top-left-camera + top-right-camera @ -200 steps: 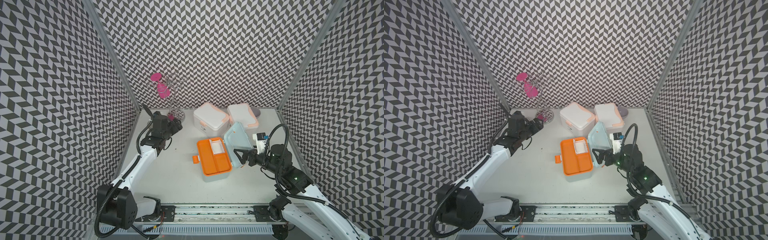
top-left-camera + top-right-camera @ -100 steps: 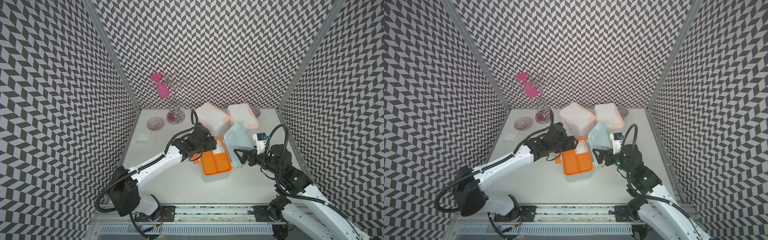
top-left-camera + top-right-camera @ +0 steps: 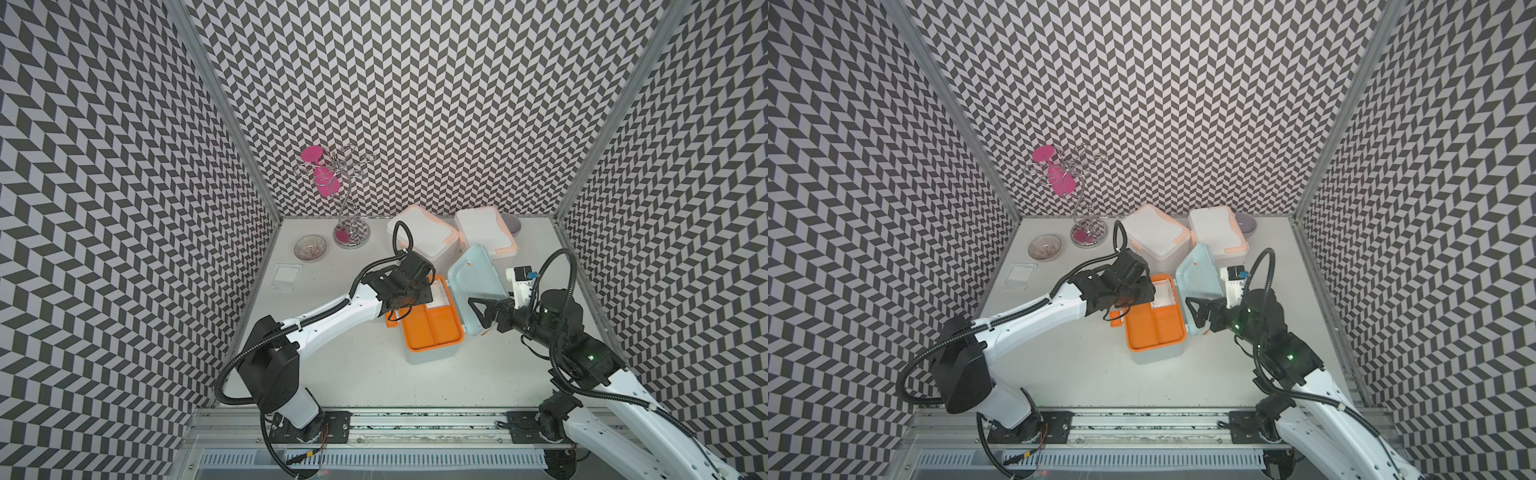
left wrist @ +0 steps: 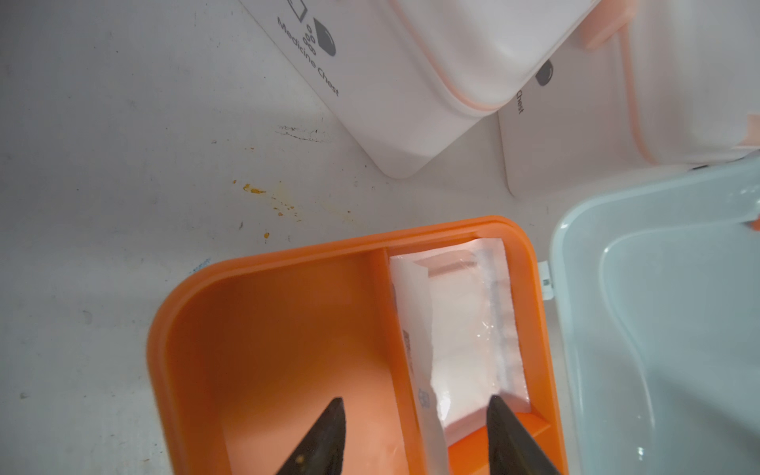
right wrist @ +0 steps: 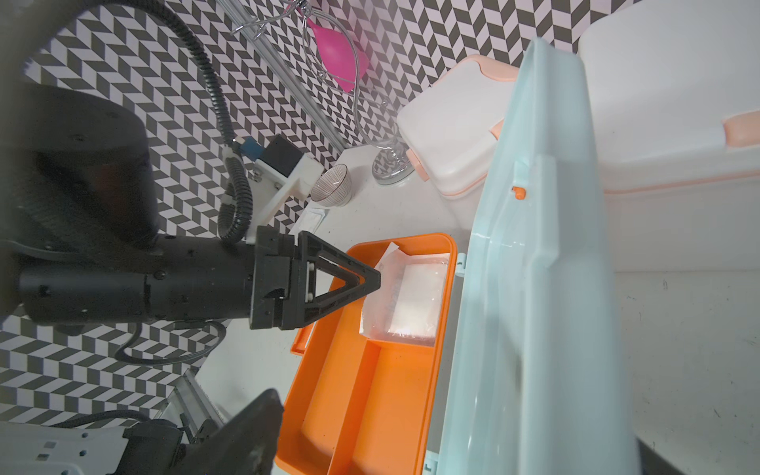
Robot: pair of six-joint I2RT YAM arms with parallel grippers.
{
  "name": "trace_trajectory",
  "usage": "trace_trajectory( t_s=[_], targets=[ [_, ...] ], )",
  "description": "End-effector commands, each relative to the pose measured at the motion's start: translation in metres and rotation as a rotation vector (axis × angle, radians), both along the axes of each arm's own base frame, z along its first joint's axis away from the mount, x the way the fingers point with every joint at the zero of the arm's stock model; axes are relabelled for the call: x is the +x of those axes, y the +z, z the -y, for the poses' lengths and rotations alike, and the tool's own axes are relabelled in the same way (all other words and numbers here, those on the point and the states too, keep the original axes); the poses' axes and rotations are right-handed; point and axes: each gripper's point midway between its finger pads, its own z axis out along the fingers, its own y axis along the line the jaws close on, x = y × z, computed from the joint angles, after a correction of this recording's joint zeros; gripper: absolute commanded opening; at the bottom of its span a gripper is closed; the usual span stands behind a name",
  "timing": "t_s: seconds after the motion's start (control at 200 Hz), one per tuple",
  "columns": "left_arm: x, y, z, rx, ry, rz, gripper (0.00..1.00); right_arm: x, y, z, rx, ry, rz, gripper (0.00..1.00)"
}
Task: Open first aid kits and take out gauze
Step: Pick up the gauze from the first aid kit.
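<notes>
Straddling gauze (image 4: pixel 460 329) and divider (image 4: pixel 383 275) in orange tray (image 4: pixel 267 263) of open blue kit (image 3: pixel 428 353) with left hand (image 4: pixel 417 432) spread; right hand (image 3: pixel 482 311) spread wide beside raised lid (image 3: pixel 478 270).

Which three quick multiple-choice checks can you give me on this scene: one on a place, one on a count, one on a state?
1. Where does the gauze pad outside the kits lie?
A. on the table near the glass bowl
B. hung on the wire stand
C. in the grey bowl

2. How many kits have their lids shut?
A. one
B. two
C. three

3. The pale blue kit's lid is:
A. shut
B. standing open
C. detached and lying flat

Answers:
1 A, the pad lies flat on the table, close to the bowl.
2 B, both white kits are shut; only the blue one is open.
3 B, it stands up on its hinge beside the orange tray.
</notes>
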Motion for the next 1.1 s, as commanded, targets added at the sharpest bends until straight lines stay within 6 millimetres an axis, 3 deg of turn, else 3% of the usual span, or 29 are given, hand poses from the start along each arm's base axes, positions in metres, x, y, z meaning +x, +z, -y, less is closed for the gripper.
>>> trace_trajectory(
  t_s=[0.0,0.466,0.566,0.746,0.931,1.092],
  targets=[
    [0.006,0.006,-0.001,0.03,0.013,0.021,0.49,0.002,0.006,0.001,0.015,-0.01,0.032,1.0],
    [0.008,-0.003,0.004,0.04,-0.001,0.006,0.1,0.002,0.005,0.002,0.014,-0.015,0.033,1.0],
    [0.007,0.004,0.004,0.028,-0.002,0.012,0.0,0.002,0.005,0.002,0.012,-0.016,0.032,1.0],
    [0.002,0.032,0.0,-0.023,-0.001,0.055,0.0,0.002,0.004,0.002,0.01,-0.016,0.028,1.0],
    [-0.001,0.062,-0.023,-0.074,0.048,0.113,0.0,0.002,0.004,0.002,0.012,-0.018,0.029,1.0],
    [0.005,0.068,-0.075,-0.119,0.151,0.136,0.0,0.003,0.004,0.002,0.01,-0.017,0.028,1.0]
  ],
)
